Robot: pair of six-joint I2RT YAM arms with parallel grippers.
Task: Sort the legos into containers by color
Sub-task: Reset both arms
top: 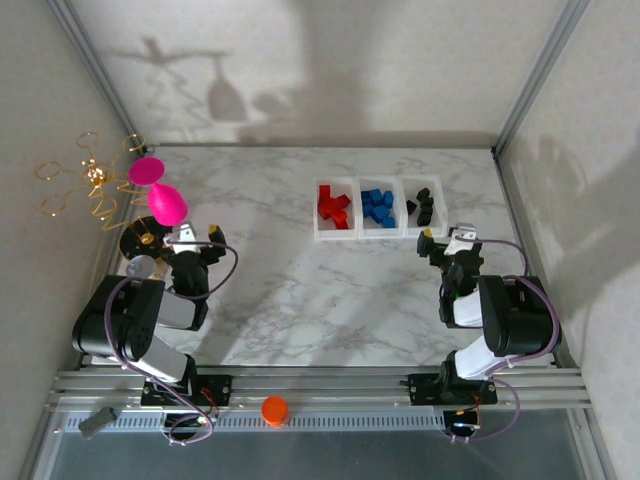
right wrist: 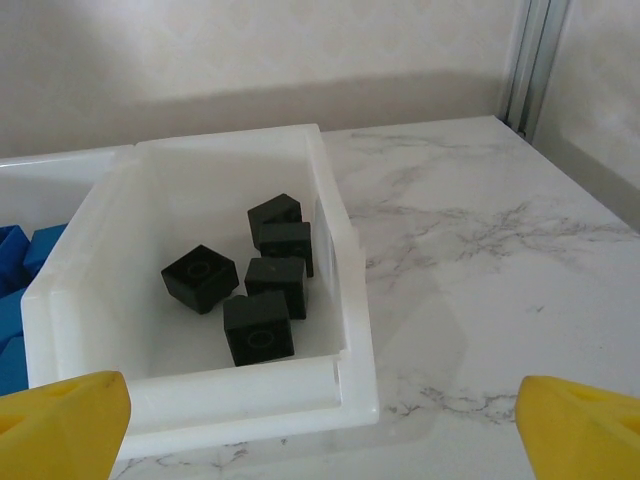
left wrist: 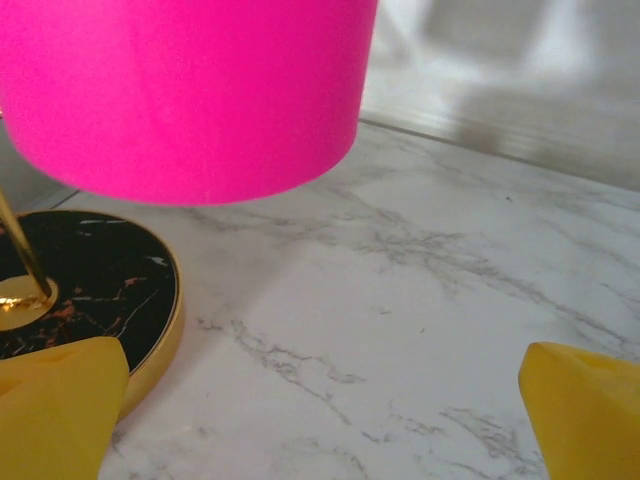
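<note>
Yellow tips of the right pincer (right wrist: 320,428) stand apart, released, with nothing between them. Just ahead of it, the nearest bin (right wrist: 335,260) holds five black bricks (right wrist: 262,295). To its left lie blue bricks (right wrist: 14,290), cut off by the frame edge, and beyond them red bricks (top: 335,205), heaped so their count is unclear. Each brick looks light, hard and slick; I would pinch one across two flat opposite sides, not over the studs. The left pincer (left wrist: 320,420), also released, hangs over the marble surface (left wrist: 420,280), with a pink goblet (left wrist: 180,90) just ahead and to its left, the goblet's top cut off.
</note>
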